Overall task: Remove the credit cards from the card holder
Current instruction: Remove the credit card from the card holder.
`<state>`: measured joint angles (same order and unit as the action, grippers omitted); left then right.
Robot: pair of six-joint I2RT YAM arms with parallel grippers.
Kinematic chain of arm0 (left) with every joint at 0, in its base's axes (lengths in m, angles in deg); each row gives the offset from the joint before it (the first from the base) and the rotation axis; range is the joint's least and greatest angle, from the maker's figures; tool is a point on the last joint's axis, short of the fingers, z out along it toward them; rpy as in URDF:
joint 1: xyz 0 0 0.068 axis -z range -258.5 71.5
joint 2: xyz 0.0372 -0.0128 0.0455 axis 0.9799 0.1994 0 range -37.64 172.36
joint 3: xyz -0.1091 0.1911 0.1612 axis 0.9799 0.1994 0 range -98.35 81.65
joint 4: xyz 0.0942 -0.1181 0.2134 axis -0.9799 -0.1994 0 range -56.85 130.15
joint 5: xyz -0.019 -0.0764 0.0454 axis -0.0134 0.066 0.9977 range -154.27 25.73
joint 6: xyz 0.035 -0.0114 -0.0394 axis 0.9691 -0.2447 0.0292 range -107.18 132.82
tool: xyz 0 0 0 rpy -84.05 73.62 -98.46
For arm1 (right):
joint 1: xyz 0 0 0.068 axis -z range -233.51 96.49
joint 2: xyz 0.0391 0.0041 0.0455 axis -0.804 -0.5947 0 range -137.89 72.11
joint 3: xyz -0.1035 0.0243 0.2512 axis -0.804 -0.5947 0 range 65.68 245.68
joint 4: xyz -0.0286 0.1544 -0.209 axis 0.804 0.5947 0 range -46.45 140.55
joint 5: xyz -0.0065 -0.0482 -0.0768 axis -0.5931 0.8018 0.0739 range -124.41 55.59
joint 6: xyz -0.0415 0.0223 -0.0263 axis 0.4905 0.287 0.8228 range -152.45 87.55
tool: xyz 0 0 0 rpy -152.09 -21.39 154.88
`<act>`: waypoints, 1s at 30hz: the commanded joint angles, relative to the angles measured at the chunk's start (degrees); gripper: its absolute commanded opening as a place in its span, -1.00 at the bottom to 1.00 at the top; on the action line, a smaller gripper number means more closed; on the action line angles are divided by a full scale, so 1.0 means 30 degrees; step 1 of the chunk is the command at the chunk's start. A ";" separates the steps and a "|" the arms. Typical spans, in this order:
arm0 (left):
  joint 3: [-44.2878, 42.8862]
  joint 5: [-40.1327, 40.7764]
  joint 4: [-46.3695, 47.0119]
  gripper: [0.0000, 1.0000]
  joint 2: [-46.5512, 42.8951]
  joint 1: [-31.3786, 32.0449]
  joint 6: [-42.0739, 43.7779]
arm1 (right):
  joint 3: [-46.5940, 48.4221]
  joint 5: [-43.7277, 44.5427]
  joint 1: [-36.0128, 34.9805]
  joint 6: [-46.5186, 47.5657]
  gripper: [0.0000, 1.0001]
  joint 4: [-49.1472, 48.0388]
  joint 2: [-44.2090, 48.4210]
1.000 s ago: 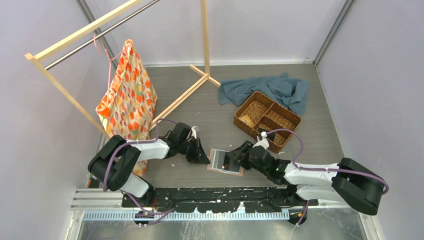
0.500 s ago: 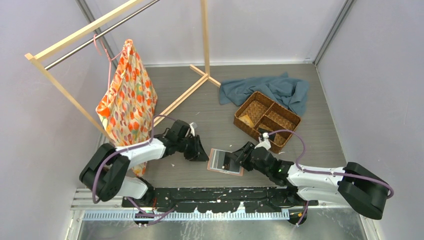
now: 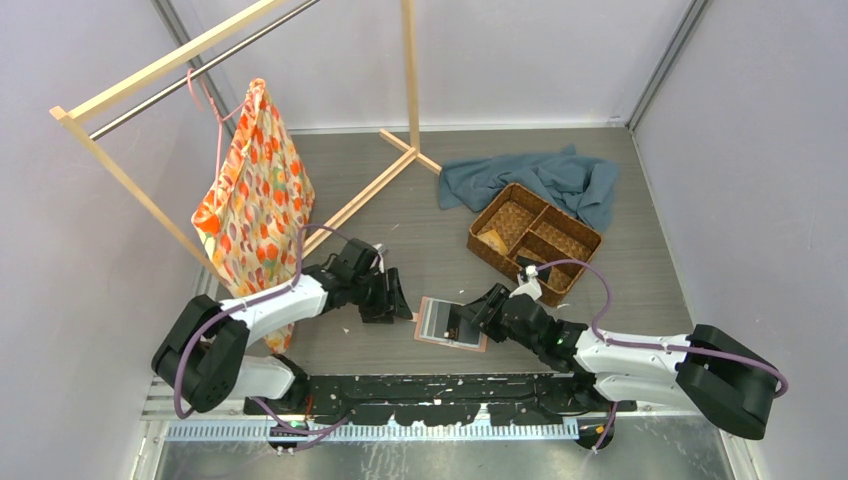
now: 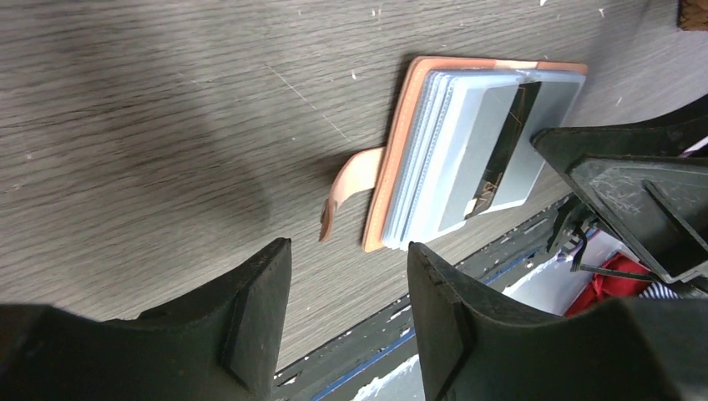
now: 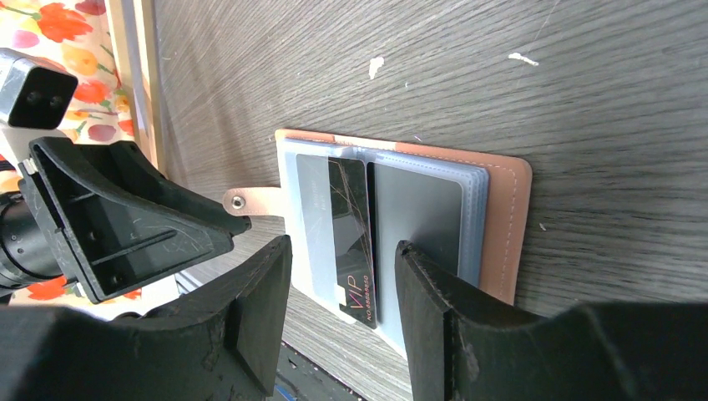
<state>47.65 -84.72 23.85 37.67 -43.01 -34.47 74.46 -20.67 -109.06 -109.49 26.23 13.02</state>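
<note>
The salmon-pink card holder (image 3: 436, 320) lies open on the table between both arms, its clear grey sleeves facing up. One black credit card (image 5: 352, 238) marked VIP sits in the top sleeve, and its end pokes out toward the table's near edge. My right gripper (image 5: 342, 261) hangs open over that card end, one finger on each side, not gripping it. The left gripper (image 4: 349, 255) is open and empty, a short way left of the holder's snap tab (image 4: 344, 190), which curls up off the table. The card (image 4: 503, 142) also shows in the left wrist view.
A brown woven basket (image 3: 534, 240) stands at the back right with a tan card (image 3: 493, 240) and a dark card (image 3: 528, 263) in it. A blue cloth (image 3: 545, 178) lies behind it. A wooden rack (image 3: 352, 203) with a floral bag (image 3: 258, 195) stands at the left.
The left gripper has opened and drawn back to the left, off the holder's left edge. The holder and the right gripper have stayed where they were.
</note>
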 commanded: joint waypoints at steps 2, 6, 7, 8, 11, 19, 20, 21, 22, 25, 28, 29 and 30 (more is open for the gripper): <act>-0.0065 0.1084 -0.0479 0.10 -0.0093 -0.0084 0.0444 | -0.0292 0.0519 -0.0038 0.0197 0.08 0.1102 0.0129; 0.0186 0.1013 0.0437 0.04 0.0159 -0.0088 0.0235 | -0.0288 0.0526 -0.0043 0.0184 0.08 0.1086 0.0099; 0.0356 0.0887 0.0966 0.00 0.0383 -0.0103 0.0085 | -0.0288 0.0523 -0.0030 0.0164 0.08 0.1086 0.0084; 0.0436 0.0739 0.1475 -0.05 0.0649 -0.0083 -0.0025 | -0.0288 0.0527 -0.0051 0.0165 0.08 0.1061 0.0055; 0.0592 -0.0043 0.3163 -0.16 0.1725 -0.0086 -0.0462 | -0.0288 0.0516 -0.0044 0.0168 0.08 0.1086 0.0030; 0.0486 -0.0926 0.4461 -0.77 0.2443 -0.0073 -0.1007 | -0.0518 0.0578 -0.0041 -0.0006 0.08 0.1086 0.0324; 0.0514 -0.1040 0.4552 -0.92 0.2250 -0.0076 -0.1110 | -0.0548 0.0581 -0.0045 -0.0029 0.08 0.1086 0.0334; 0.0587 -0.1190 0.4633 -0.98 0.2021 -0.0072 -0.1306 | -0.0552 0.0592 -0.0030 -0.0042 0.08 0.1086 0.0365; 0.0662 -0.1326 0.4760 -0.99 0.1718 -0.0079 -0.1492 | -0.0552 0.0564 -0.0029 -0.0037 0.08 0.1086 0.0354; 0.1066 -0.1999 0.5326 -0.96 0.0959 -0.0083 -0.1974 | -0.0578 0.0563 -0.0034 -0.0073 0.08 0.1043 0.0263; 0.1023 -0.2800 0.5343 -0.61 0.1286 -0.0080 -0.1841 | -0.0640 0.0548 -0.0029 -0.0125 0.08 0.0919 0.0189; 0.1028 -0.3007 0.5578 -0.47 0.1542 -0.0069 -0.1779 | -0.0640 0.0559 -0.0032 -0.0124 0.08 0.0934 0.0189; 0.1134 -0.3150 0.5827 -0.35 0.1791 -0.0053 -0.1745 | -0.0640 0.0524 -0.0047 -0.0131 0.08 0.0913 0.0207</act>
<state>50.60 -89.70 37.21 42.24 -43.14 -39.48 73.89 -20.58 -109.06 -109.93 26.21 13.74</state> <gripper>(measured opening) 0.239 0.540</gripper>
